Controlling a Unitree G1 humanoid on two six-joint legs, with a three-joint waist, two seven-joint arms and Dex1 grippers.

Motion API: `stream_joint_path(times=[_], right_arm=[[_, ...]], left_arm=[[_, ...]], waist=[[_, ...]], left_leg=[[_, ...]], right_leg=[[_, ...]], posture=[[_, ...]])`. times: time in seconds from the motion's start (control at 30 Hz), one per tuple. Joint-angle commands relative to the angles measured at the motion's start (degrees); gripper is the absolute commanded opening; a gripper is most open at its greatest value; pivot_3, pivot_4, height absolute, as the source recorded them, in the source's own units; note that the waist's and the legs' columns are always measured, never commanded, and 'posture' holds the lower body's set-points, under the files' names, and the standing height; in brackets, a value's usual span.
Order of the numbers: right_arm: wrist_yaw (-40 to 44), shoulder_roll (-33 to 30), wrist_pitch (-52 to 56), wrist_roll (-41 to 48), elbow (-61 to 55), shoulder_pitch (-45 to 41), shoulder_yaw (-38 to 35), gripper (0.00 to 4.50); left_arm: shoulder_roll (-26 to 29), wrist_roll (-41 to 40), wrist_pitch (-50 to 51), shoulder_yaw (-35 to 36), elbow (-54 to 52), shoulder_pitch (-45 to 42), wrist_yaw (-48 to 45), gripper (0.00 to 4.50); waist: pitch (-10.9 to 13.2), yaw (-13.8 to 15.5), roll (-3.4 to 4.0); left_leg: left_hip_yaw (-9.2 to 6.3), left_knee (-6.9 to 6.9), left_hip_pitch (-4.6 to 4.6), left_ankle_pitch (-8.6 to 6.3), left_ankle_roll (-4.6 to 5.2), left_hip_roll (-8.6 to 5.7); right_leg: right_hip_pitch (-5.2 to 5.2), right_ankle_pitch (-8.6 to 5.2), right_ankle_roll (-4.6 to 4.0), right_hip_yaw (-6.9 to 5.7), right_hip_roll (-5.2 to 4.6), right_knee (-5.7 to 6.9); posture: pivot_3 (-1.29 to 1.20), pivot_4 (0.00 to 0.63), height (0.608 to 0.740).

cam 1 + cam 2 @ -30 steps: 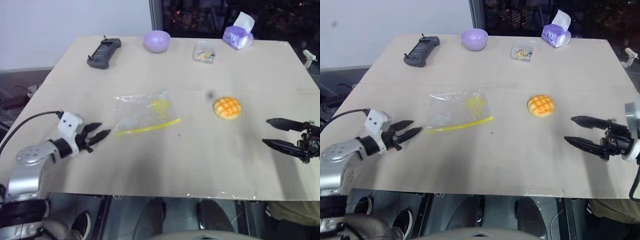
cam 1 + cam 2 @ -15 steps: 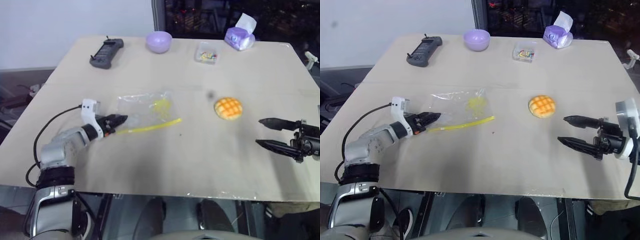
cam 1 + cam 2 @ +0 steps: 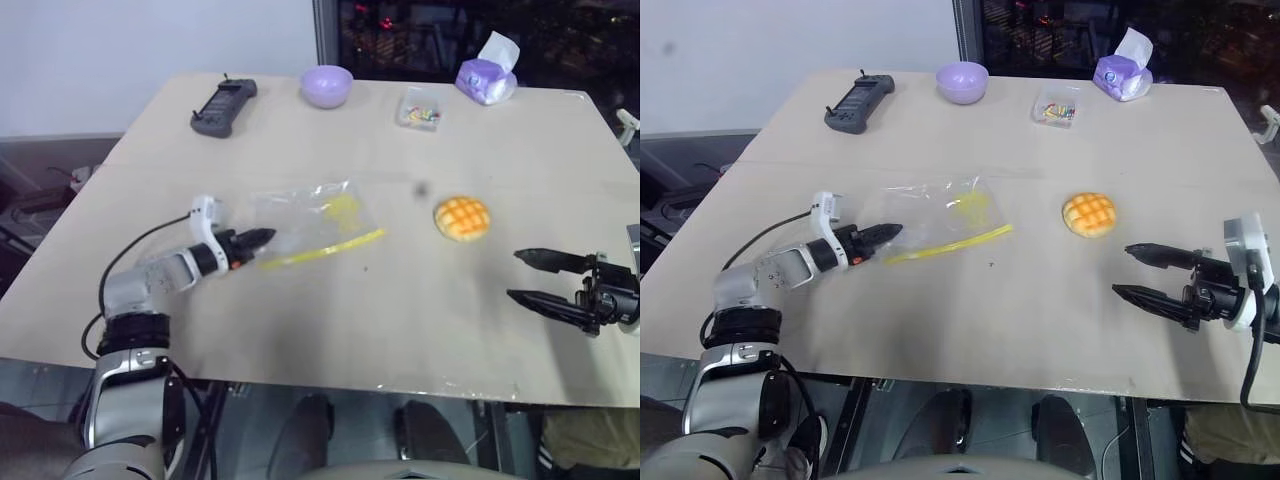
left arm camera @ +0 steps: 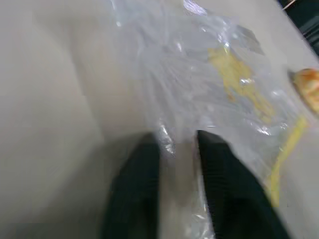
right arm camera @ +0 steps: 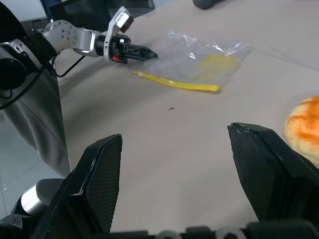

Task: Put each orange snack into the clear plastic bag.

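Note:
The clear plastic bag lies flat on the table, left of the middle, with its yellow seal strip along the near edge. My left gripper is at the bag's left edge. In the left wrist view its black fingers stand close together with the bag's corner between them. One orange snack, round with a grid-scored top, sits to the right of the bag. My right gripper hovers open, nearer and to the right of the snack, with nothing between its fingers.
Along the far edge of the table are a dark handheld controller, a purple bowl, a small clear box of colourful bits and a purple tissue pack. A cable trails from my left wrist.
My left gripper moved forward and to the right to the bag's left edge, rolled, and its fingers drew together on the corner. The right gripper moved slightly left. The camera shifted slightly.

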Motion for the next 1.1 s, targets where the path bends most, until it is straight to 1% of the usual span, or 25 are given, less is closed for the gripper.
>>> stream_joint_path(times=[0.03,0.1,0.17,0.23,0.33,0.47,0.53,0.63,0.7,0.73,0.8,0.9,1.0,1.1], right_arm=[[-0.2,0.2,-1.2,0.2,-1.6,0.3,-1.2,3.69],[-0.3,0.4,-1.3,0.2,-1.7,0.5,-1.2,3.69],[-0.3,0.5,-1.5,0.1,-1.7,0.7,-1.0,3.69],[-0.4,0.5,-1.6,0.1,-1.7,0.8,-0.9,3.69],[-0.6,0.7,-1.5,0.0,-1.8,0.6,-0.5,3.69],[-1.3,1.2,-1.2,0.1,-2.6,0.1,0.7,3.69],[-1.5,1.4,-1.2,-0.1,-3.0,-0.3,1.5,3.69],[-3.0,1.7,-1.4,-1.8,-4.8,-1.6,4.8,3.69],[-6.3,2.5,-2.5,-5.8,-5.9,-4.5,9.1,3.69],[-8.5,3.2,-3.5,-9.1,-6.2,-6.8,12.0,3.69],[-11.2,4.4,-4.8,-13.5,-6.3,-10.2,16.1,3.69],[-13.7,6.2,-6.5,-18.2,-5.7,-13.9,20.9,3.69],[-16.0,8.9,-8.0,-20.7,-4.4,-17.0,23.4,3.69],[-20.5,11.6,-10.8,-26.6,-0.6,-20.0,25.7,3.69]], left_arm=[[-1.3,-1.0,4.3,-1.0,-0.2,1.0,0.2,0.03],[-1.8,-2.4,5.3,-0.7,-3.6,2.3,-0.2,0.03],[-2.5,-6.8,8.6,-0.3,-11.5,4.8,-1.9,0.03],[-3.5,-10.6,12.0,1.4,-16.1,6.1,-1.7,0.03],[-6.8,-18.1,19.1,7.6,-18.6,4.8,3.5,0.03],[-14.2,-30.0,24.8,17.1,-22.0,2.2,14.2,0.03],[-17.0,-33.7,25.8,19.7,-22.5,1.3,19.5,0.03],[-23.1,-41.2,25.2,22.4,-24.3,-0.3,29.7,0.03],[-27.8,-47.6,22.4,24.0,-24.5,-1.6,38.3,0.03],[-30.2,-50.4,20.8,24.2,-24.7,-2.0,42.8,0.03],[-33.4,-55.3,18.0,23.9,-25.3,-2.3,49.7,0.03],[-36.5,-61.8,14.4,21.3,-26.8,-2.2,57.2,0.03],[-37.5,-67.5,12.9,17.4,-28.1,-1.2,61.1,0.03],[-36.6,-72.1,10.7,14.8,-28.5,-0.1,64.0,0.03]], waist=[[0.0,-0.1,0.00],[0.0,-0.1,0.00],[0.0,-0.2,-0.01],[0.0,-0.2,-0.02],[0.1,-0.1,-0.10],[0.1,-0.2,-0.13],[0.1,-0.3,-0.14],[0.1,-0.3,-0.15],[0.1,-0.3,-0.18],[0.1,-0.2,-0.21],[0.1,-0.2,-0.23],[0.1,-0.1,-0.25],[0.1,-0.1,-0.26],[0.1,0.0,-0.26]], left_leg=[[0.00,0.00,0.00,0.00,0.00,0.00],[-0.02,0.00,0.00,0.00,0.00,0.00],[0.00,0.00,-0.01,0.00,0.00,0.01],[0.00,0.00,-0.05,0.00,0.00,0.02],[-0.09,0.00,-0.08,0.00,0.00,0.03],[-0.09,0.01,-0.07,0.00,0.00,0.05],[-0.08,0.04,-0.08,0.00,0.00,0.03],[-0.07,0.05,-0.07,0.00,0.00,0.03],[-0.07,0.06,-0.08,0.00,-0.01,0.03],[-0.07,0.07,-0.07,0.00,-0.01,0.04],[-0.07,0.14,-0.08,0.00,-0.01,0.03],[-0.08,0.14,-0.13,0.02,-0.06,0.00],[-0.09,0.12,-0.24,0.13,-0.27,0.00],[-0.08,0.11,-0.26,0.14,-0.29,-0.02]], right_leg=[[0.00,0.00,0.00,0.00,0.00,0.00],[0.00,0.00,0.00,-0.01,0.00,0.00],[0.00,0.00,0.00,0.01,0.00,-0.01],[-0.01,0.00,0.00,0.02,-0.01,-0.06],[-0.01,0.00,0.00,-0.08,-0.01,-0.05],[-0.01,0.00,0.00,-0.07,0.00,-0.04],[0.00,0.00,0.00,-0.06,-0.01,-0.04],[0.00,0.00,0.00,-0.03,-0.01,-0.05],[-0.01,0.00,0.00,-0.03,-0.01,-0.05],[0.00,0.00,0.01,-0.03,-0.01,-0.05],[0.00,0.01,0.02,-0.02,-0.01,-0.04],[-0.02,0.01,0.02,-0.02,-0.01,-0.07],[-0.05,0.01,0.02,-0.03,-0.01,-0.22],[-0.05,0.02,0.02,-0.02,-0.03,-0.31]], posture=[[0.00,0.150,0.740],[0.00,0.150,0.740],[0.00,0.150,0.740],[0.00,0.150,0.740],[0.00,0.150,0.740],[0.00,0.150,0.740],[0.00,0.150,0.740],[0.00,0.150,0.740],[0.00,0.150,0.740],[0.00,0.150,0.740],[0.00,0.150,0.740],[0.00,0.150,0.740],[0.00,0.150,0.740],[0.00,0.150,0.740]])
